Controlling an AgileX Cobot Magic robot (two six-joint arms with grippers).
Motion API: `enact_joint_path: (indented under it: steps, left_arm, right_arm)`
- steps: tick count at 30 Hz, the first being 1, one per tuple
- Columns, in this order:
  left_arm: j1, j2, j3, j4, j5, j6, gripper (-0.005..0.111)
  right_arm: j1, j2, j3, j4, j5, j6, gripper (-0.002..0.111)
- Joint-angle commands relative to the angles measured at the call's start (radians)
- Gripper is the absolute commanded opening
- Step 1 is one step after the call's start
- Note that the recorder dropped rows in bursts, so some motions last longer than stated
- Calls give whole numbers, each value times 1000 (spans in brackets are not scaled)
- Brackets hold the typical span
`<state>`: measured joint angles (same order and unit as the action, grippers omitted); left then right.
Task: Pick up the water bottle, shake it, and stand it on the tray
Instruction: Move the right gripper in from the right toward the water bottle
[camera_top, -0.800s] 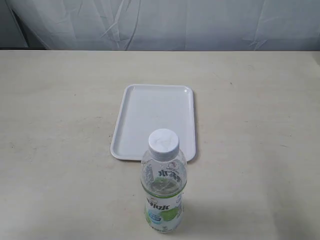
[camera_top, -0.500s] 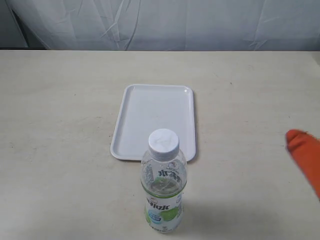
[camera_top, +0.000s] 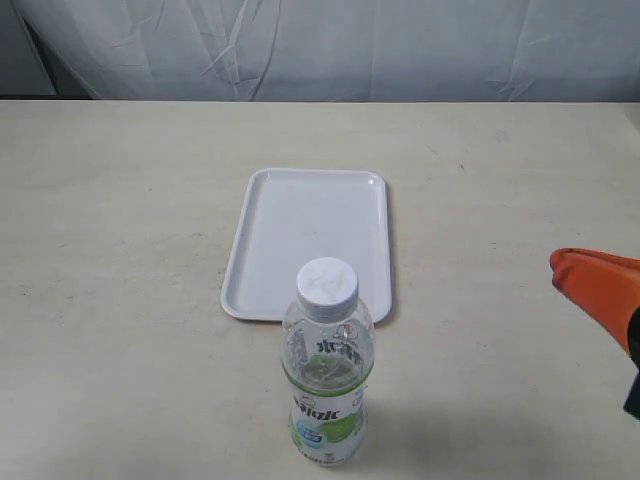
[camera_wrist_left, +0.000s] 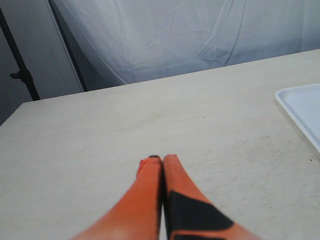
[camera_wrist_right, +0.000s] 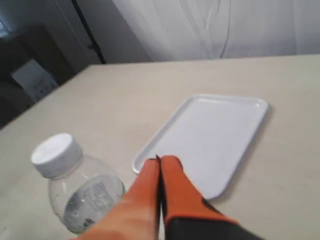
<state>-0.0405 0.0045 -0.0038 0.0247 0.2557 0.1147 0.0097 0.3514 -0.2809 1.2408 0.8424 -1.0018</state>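
The water bottle (camera_top: 326, 375) stands upright near the table's front edge, clear with a white cap and a green and blue label. Just behind it lies the flat white tray (camera_top: 262, 255), with nothing on it. My right gripper (camera_top: 560, 268) enters from the right edge, shut and holding nothing, well to the right of the bottle and above the table. Its wrist view shows the bottle (camera_wrist_right: 75, 187) beside the shut orange gripper (camera_wrist_right: 159, 161) and the tray (camera_wrist_right: 240, 107) beyond. My left gripper (camera_wrist_left: 161, 159) is shut over bare table, with a corner of the tray (camera_wrist_left: 300, 107) in view.
A beige table (camera_top: 120, 200) carries everything. A white cloth backdrop (camera_top: 320, 45) hangs behind its far edge. A dark stand (camera_wrist_left: 20, 75) rises beyond the table's corner in the left wrist view.
My right gripper has come into the exterior view from the right edge and moved further left toward the bottle. The bottle and tray have stayed put.
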Motion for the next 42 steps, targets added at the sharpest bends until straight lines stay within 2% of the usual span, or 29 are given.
enact_joint_path:
  steps: [1,4,9,16,21,23,28,30,33,42]
  left_arm:
    - [0,-5,4,-3,-9,0,0]
    - [0,-5,4,-3,-9,0,0]
    - [0,-5,4,-3,-9,0,0]
    - [0,-5,4,-3,-9,0,0]
    - [0,-5,4,-3,-9,0,0]
    - [0,-5,4,-3,-9,0,0]
    - [0,-5,4,-3,-9,0,0]
    - [0,-5,4,-3,-9,0,0]
    - [0,-5,4,-3,-9,0,0]
    - [0,-5,4,-3,-9,0,0]
  right_arm:
    - [4,189,-86,-209,80,55,-1]
    - [5,248,-90,-209,178,66,-1]
    - [5,209,-85,-178,243,45,-1]
    - [5,222,-73,-255,136,139,-1]
    - [10,384,-160,-359,146,205,-1]
    - [42,481,-183,-414,123,285,-1]
    - [149,688,-196,-496,-119,466,-1]
    - [189,736,-196,-570,-282,543,-1]
    - [268,771,-201,-621,-524,559,-1]
    - [578,773,-201,-858,-777,558,-1]
